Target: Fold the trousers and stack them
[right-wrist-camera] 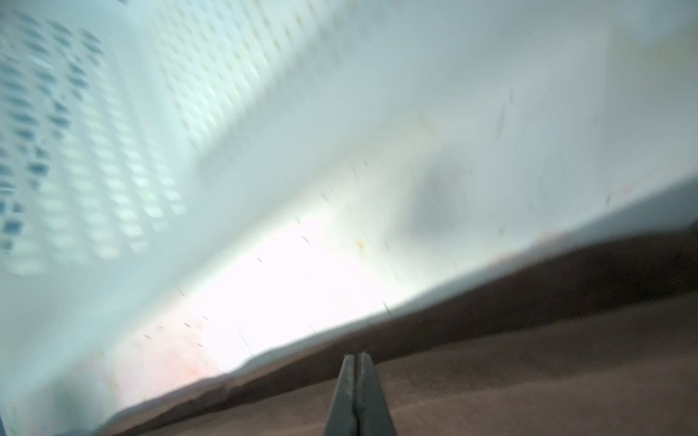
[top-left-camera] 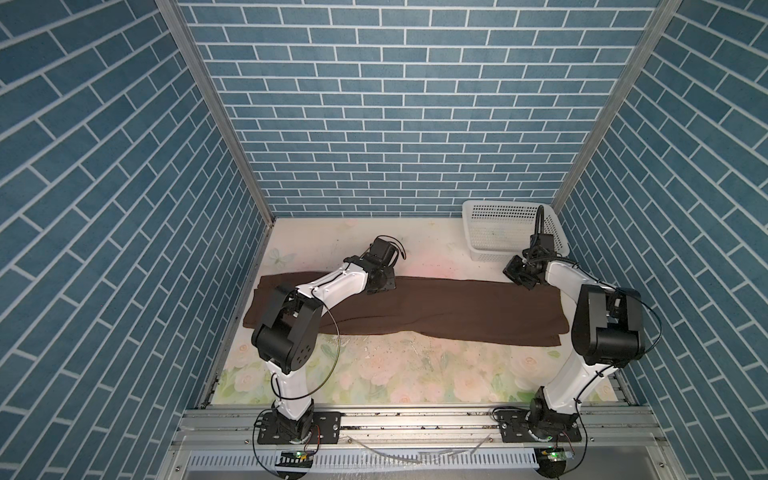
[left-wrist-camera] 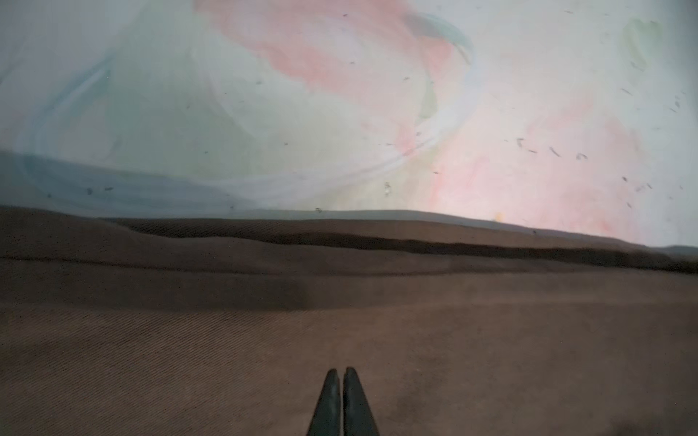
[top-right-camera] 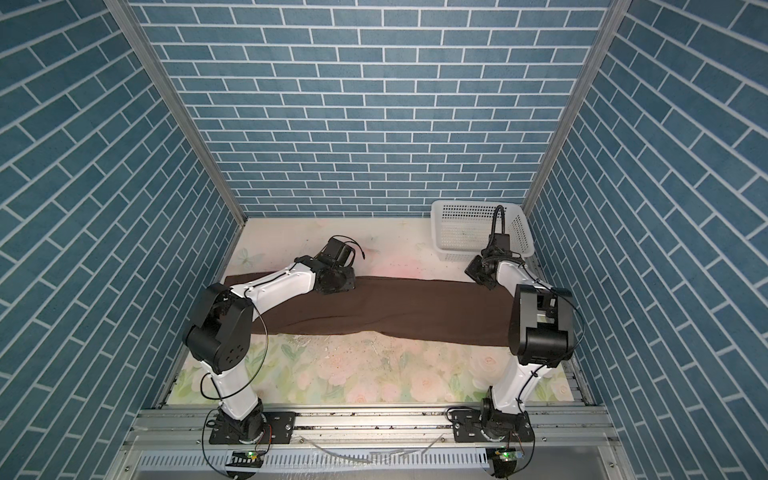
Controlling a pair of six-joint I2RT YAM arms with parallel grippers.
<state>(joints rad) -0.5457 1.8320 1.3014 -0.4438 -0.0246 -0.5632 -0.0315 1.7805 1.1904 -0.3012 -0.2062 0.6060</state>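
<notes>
The dark brown trousers lie flat in a long band across the table, almost from wall to wall, with layers stacked along the far edge. My left gripper is shut with nothing between its fingers, low over the cloth near the far edge, left of the middle. My right gripper is shut too and empty, over the far edge at the right end of the trousers. The right wrist view is blurred.
A white perforated basket stands at the back right corner, just behind the right gripper. Blue brick-pattern walls close in the floral table on three sides. The arm bases sit on the front rail.
</notes>
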